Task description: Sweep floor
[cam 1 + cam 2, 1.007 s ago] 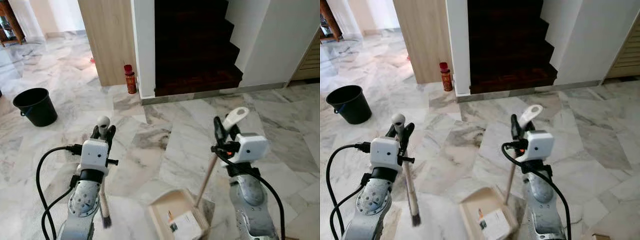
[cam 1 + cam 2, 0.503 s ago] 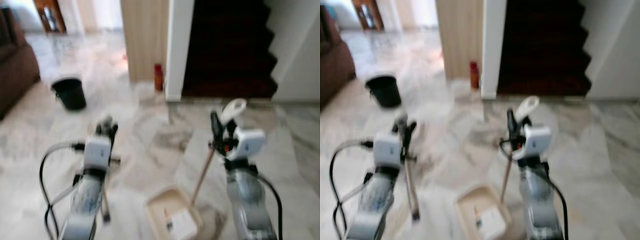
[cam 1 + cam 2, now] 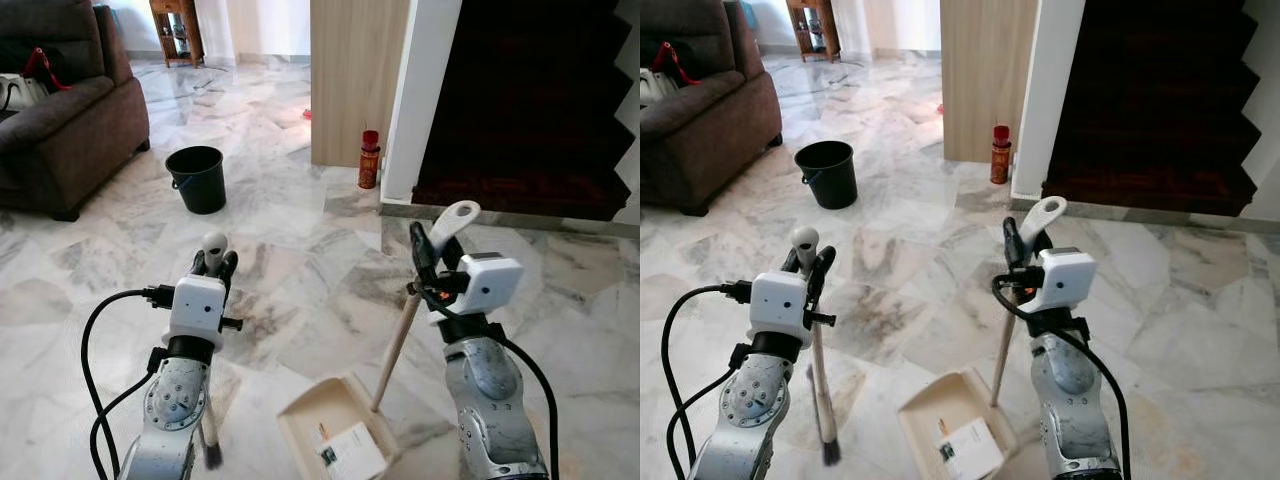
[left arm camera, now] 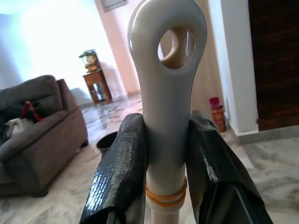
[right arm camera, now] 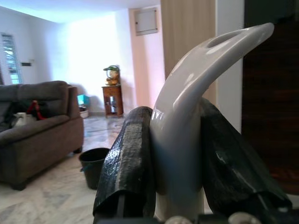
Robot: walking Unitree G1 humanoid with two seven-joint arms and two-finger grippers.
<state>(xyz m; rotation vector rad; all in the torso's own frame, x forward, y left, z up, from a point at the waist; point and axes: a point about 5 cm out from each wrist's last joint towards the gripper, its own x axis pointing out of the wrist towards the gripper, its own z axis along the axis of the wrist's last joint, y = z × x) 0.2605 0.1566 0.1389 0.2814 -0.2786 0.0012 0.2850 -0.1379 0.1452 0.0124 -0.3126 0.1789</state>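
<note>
My left gripper (image 3: 214, 260) is shut on the white handle (image 4: 167, 93) of a small broom, held upright; its dark bristles (image 3: 830, 452) hang just above the marble floor. On the right, my right gripper (image 3: 432, 243) is shut on the white curved grip (image 5: 196, 102) of a dustpan handle. Its wooden stick (image 3: 396, 348) slants down to the beige dustpan (image 3: 330, 430), which rests on the floor between my arms with a white label inside.
A black bucket (image 3: 196, 178) stands on the floor ahead left, near a dark sofa (image 3: 60, 120). A red spray can (image 3: 369, 160) sits by the white pillar (image 3: 420, 90). Dark stairs (image 3: 530, 110) rise at right. A wooden cabinet (image 3: 175, 30) stands far back.
The camera has turned left: the sofa came into view, and bucket, can and stairs shifted right. Both grippers still hold broom and dustpan as before.
</note>
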